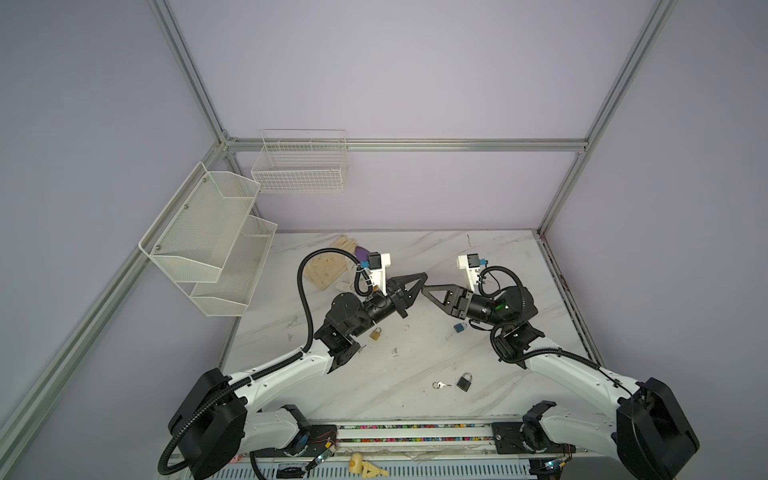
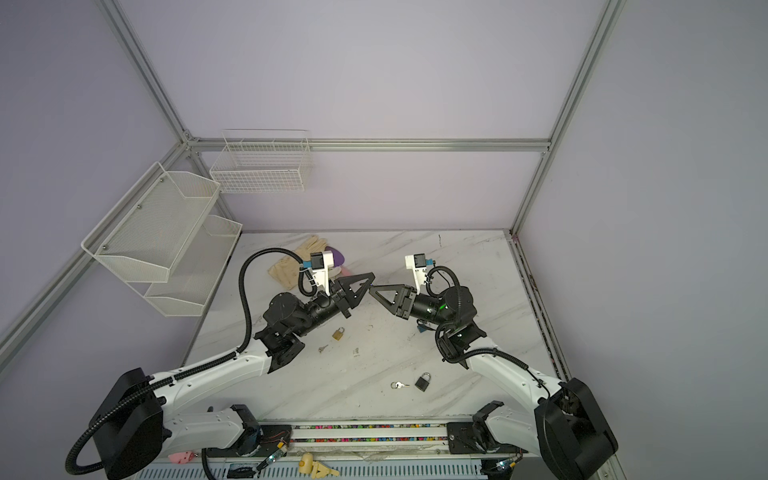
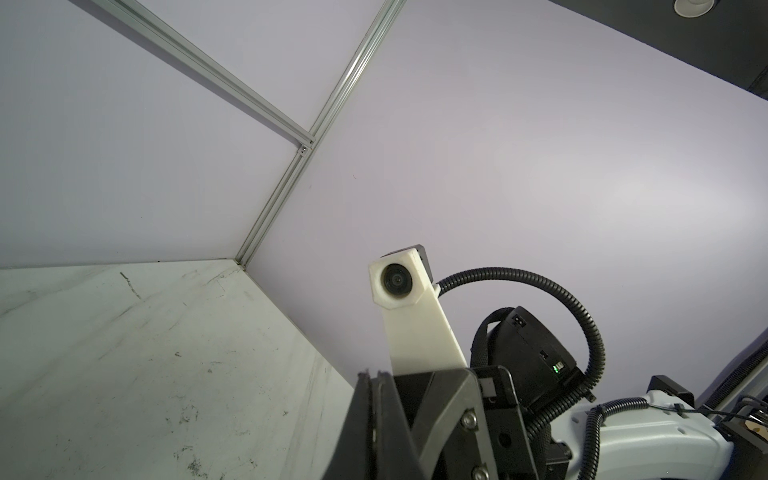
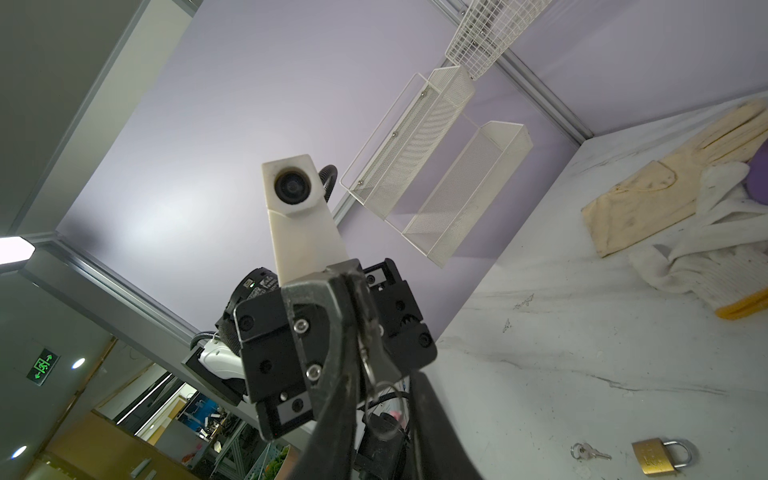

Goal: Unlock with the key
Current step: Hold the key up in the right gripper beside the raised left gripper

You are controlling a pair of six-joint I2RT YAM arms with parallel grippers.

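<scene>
Three padlocks lie on your table (image 1: 374,395); no key shows in any of them. Clock positions are taken from the table's middle in both top views.

Nearest you, at 5 o'clock, the black padlock (image 1: 464,381) lies flat. A ringed key pair (image 1: 440,385) lies just beside it, and nothing touches either. Further in, the brass padlock (image 2: 338,333) lies at 9 o'clock, close to the middle, with a spare key (image 2: 322,349) near it. The blue padlock (image 1: 459,327) lies at 3 o'clock, partly under the right arm's wrist. No key lies by the blue one, so I judge it the lock in question. I cannot confirm that.

Above the table, towards 12 o'clock, both grippers meet tip to tip. Your left gripper (image 1: 424,277) is fully closed on the key (image 4: 368,365), with the key's ring end hanging free towards the other arm. Your right gripper (image 4: 380,386) has its jaws narrowly apart, one on each side of that free end. I cannot tell whether they touch the metal.

This reads as a mid-air hand-over, probably so the right takes the head and the blade comes clear for the keyhole. The risk is that the key drops if you open the left before the right clamps.

Farthest, at 10 o'clock, gloves (image 1: 328,266) lie unused. A mesh shelf (image 1: 208,241) and a wire basket (image 1: 301,162) hang on the walls.
</scene>
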